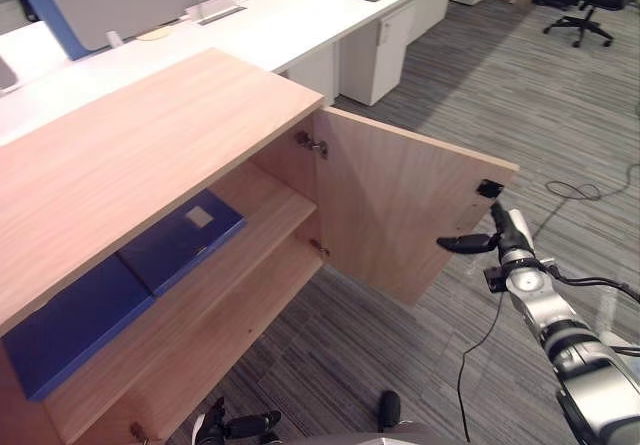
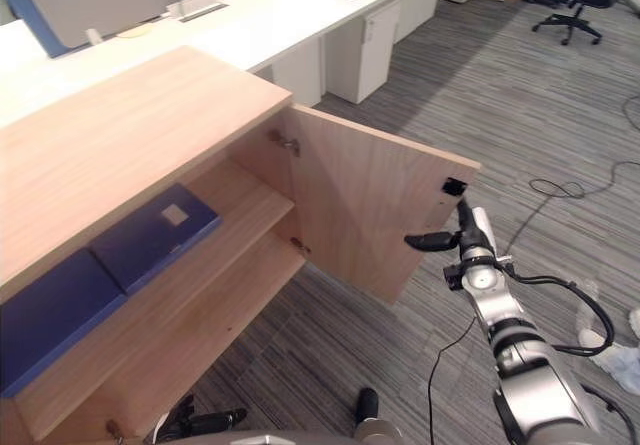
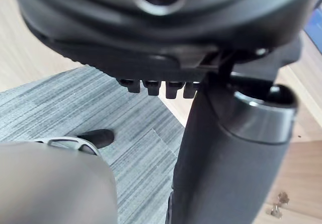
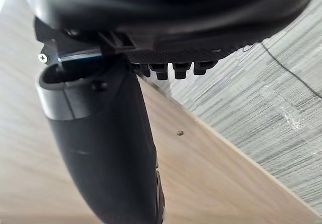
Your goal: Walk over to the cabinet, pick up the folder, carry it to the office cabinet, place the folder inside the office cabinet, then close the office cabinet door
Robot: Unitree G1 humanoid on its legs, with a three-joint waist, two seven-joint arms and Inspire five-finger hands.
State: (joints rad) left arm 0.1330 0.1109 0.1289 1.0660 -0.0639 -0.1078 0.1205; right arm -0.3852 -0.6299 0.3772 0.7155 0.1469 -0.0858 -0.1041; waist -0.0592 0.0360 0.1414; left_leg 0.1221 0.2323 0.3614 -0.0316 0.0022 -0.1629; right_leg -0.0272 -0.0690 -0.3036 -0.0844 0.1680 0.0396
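A dark blue folder (image 1: 182, 240) with a pale label lies flat on the upper shelf (image 1: 262, 217) of the open wooden office cabinet (image 1: 130, 155). A second blue folder (image 1: 75, 325) lies to its left on the same shelf. The cabinet door (image 1: 400, 205) stands wide open to the right. My right hand (image 1: 503, 231) is open at the door's outer edge, fingers straight up against it and the thumb (image 4: 105, 148) pointing left across the door's face (image 4: 211, 173). Down by the cabinet's lower front, my left hand (image 1: 240, 427) hangs open and holds nothing.
A row of white desks (image 1: 290, 20) with a white drawer unit (image 1: 375, 50) runs behind the cabinet. A black office chair (image 1: 590, 5) stands far right. Grey striped carpet (image 1: 430, 95) stretches to the right of the open door.
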